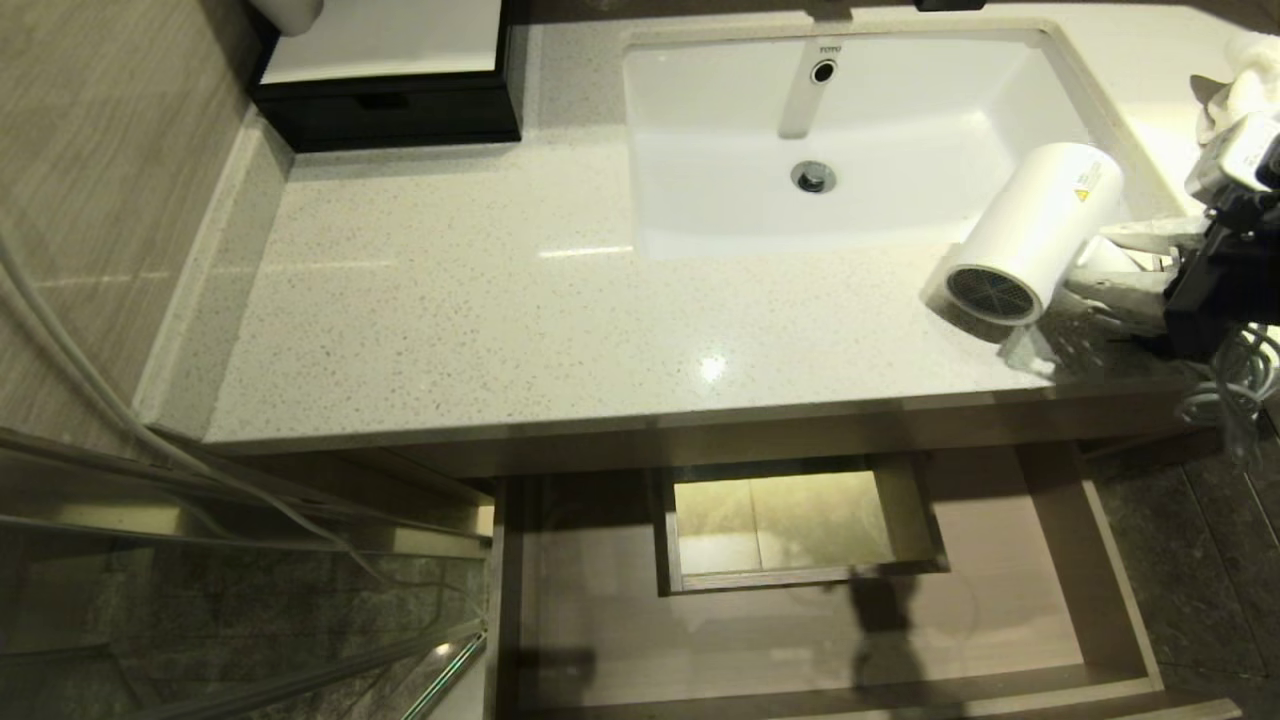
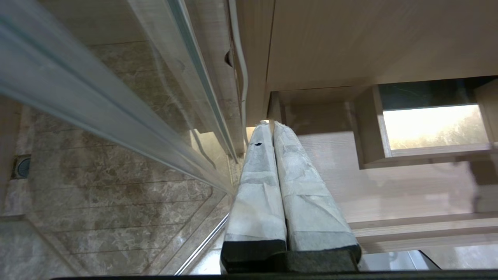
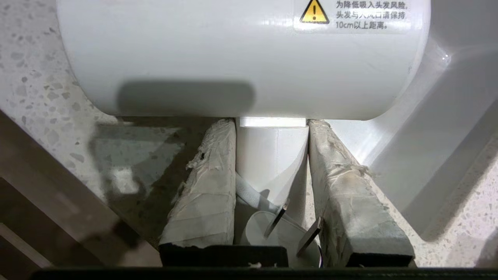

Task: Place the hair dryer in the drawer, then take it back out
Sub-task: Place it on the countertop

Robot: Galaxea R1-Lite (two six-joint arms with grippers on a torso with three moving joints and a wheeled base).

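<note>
Right gripper (image 3: 272,182): clamped on the handle of the hair dryer (image 1: 1035,232), its tape-wrapped fingers (image 3: 206,186) pressed to either side of the white handle; in the head view it sits at 3 o'clock, at the right edge of the countertop.
Left gripper (image 2: 272,186): closed on nothing, its two wrapped fingers pressed together, low beside the glass panel (image 2: 116,116) and level with the open drawer.
Drawer (image 1: 1120,590): pulled open at 6 o'clock, nearest the camera; wide, shallow, pale wood grain, with a boxed rectangular cutout (image 1: 790,525) at its middle back; nothing lies inside it.
Hair dryer: above the countertop's front right corner at 3 o'clock, clear of the drawer; smooth white cylindrical barrel, round grey grille facing the drawer side, yellow warning sticker on its shell.
Cord (image 1: 1240,385): white loops hanging below the right gripper, off the counter edge.
Countertop (image 1: 500,300): glossy speckled pale stone, centre.
Sink (image 1: 700,190): white rectangular basin at 1 o'clock, chrome drain and tap.
Black box (image 1: 390,100): at 11 o'clock, far left corner.
Towel (image 1: 1250,85): white, crumpled, at 2 o'clock.
</note>
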